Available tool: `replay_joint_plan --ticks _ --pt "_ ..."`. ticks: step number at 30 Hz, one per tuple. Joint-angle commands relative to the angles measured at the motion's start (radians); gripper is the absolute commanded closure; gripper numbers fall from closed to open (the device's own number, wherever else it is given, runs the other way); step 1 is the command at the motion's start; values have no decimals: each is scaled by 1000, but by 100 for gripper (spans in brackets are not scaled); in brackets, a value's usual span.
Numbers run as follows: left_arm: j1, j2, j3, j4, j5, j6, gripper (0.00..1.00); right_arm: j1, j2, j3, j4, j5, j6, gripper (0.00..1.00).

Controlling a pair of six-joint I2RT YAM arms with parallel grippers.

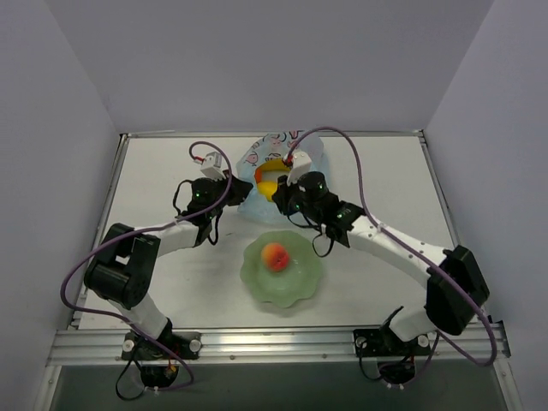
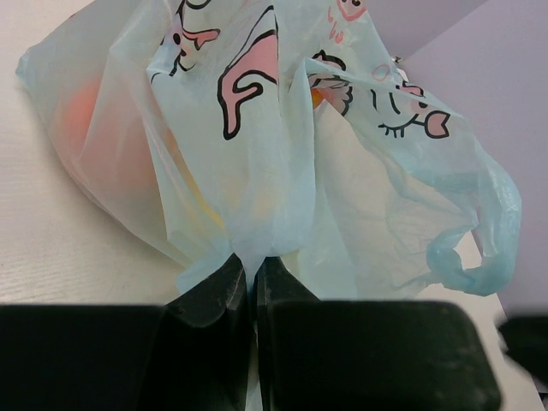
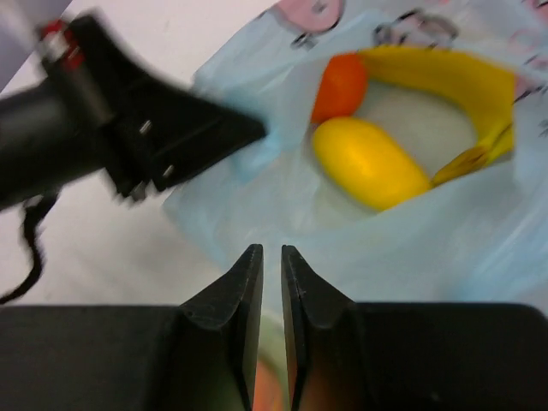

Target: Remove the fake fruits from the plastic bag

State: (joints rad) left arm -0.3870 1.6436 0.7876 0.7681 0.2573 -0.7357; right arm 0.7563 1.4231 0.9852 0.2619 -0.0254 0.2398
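Peach (image 1: 274,255) in the green bowl (image 1: 295,293) at 6 o'clock — banana (image 3: 445,73), mango (image 3: 368,163) and orange (image 3: 341,86) not yet out of the plastic bag (image 2: 257,171) at 12. My left claw (image 2: 251,265) pinches its edge; right claw (image 3: 271,253) nearly closed, grip unclear.

We count one banana (image 3: 454,73), one mango (image 3: 368,163), one orange (image 3: 341,86) and one peach (image 1: 275,255), four pieces in all that show clearly, along with one plastic bag (image 2: 257,171), one bowl (image 1: 295,289) and two arms, a left arm (image 1: 171,235) and a right arm (image 1: 394,244).
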Motion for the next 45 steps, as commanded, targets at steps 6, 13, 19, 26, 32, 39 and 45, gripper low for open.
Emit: replay_joint_plan --ticks 6,13,19,26,32,39,45 --pt "-6 -45 18 57 -4 39 98 -124 403 317 48 41 -115 90" --pt "-4 -31 18 50 -9 61 98 -205 560 441 34 -134 -190 78" --pt "-4 -30 22 42 -12 78 98 -218 680 570 -84 -222 -306 37" --pt "-4 -38 22 30 -26 93 98 -219 787 639 -168 -287 -358 16" --pt "-3 -8 36 33 -9 81 98 -219 816 619 -176 -335 -355 10" --pt "2 -10 36 34 -6 78 98 -227 841 627 -188 -211 -373 27" --pt "4 -5 41 37 -3 71 98 -230 748 607 -174 -191 -361 77"
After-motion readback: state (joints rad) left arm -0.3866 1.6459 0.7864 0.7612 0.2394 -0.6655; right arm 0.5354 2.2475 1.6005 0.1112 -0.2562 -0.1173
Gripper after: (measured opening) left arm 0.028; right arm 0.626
